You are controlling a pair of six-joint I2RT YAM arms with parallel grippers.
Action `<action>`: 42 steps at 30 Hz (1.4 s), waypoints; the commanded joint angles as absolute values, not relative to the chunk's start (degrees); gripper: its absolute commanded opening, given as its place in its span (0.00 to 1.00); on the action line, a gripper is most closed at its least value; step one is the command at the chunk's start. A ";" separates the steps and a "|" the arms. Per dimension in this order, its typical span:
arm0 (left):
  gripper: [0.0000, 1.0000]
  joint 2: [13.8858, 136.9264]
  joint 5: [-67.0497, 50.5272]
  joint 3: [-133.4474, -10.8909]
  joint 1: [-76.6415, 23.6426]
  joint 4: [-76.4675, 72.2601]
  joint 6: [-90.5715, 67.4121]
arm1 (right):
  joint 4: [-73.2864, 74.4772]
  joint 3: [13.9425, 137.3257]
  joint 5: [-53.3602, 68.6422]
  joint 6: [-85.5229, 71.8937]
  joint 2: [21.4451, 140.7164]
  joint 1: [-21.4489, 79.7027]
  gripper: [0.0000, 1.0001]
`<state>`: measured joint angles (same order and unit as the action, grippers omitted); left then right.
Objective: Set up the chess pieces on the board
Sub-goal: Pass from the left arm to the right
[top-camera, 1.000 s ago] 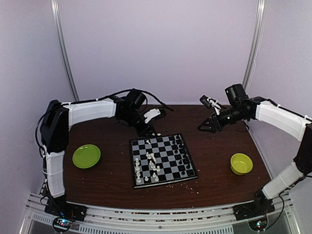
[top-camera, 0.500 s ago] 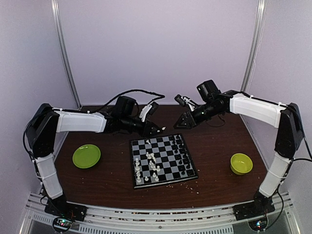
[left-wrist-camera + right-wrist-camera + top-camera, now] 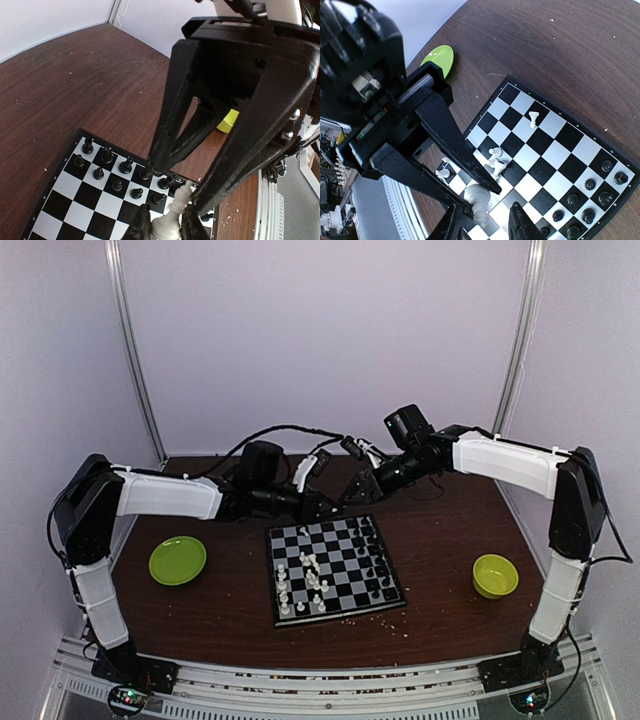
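Over the far edge of the board (image 3: 342,540) my left gripper (image 3: 322,504) and right gripper (image 3: 352,492) meet tip to tip. The left gripper (image 3: 165,206) is shut on a white chess piece (image 3: 172,220) at its base. In the right wrist view the same piece (image 3: 476,196) hangs head down between my right gripper's (image 3: 485,205) own jaws, which stand on either side of it with a gap showing. Black pieces (image 3: 117,185) fill two rows at one end of the board. Several white pieces (image 3: 495,155) stand or lie scattered toward the other end.
A lime-green plate (image 3: 177,560) lies left of the board and a green bowl (image 3: 495,575) to its right. Pale crumbs dot the brown table (image 3: 440,540). The booth's walls and two metal posts close in the back.
My right arm has swung left from the table's right side to meet the left gripper. Its jaws have narrowed around the white piece. The left arm stayed by the board, still holding the piece.
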<state>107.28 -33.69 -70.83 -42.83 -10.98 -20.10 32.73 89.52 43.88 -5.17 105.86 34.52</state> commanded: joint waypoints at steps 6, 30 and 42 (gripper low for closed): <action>0.16 105.25 -33.00 -70.07 -42.90 -14.83 -20.39 | 28.22 88.65 48.09 -9.97 107.05 34.54 0.25; 0.16 104.24 -30.74 -68.35 -43.24 -19.76 -21.56 | 22.95 84.86 49.66 -15.40 107.58 34.65 0.20; 0.28 104.11 -30.25 -66.86 -43.59 -21.20 -21.57 | 22.68 85.18 49.16 -14.78 108.78 34.63 0.08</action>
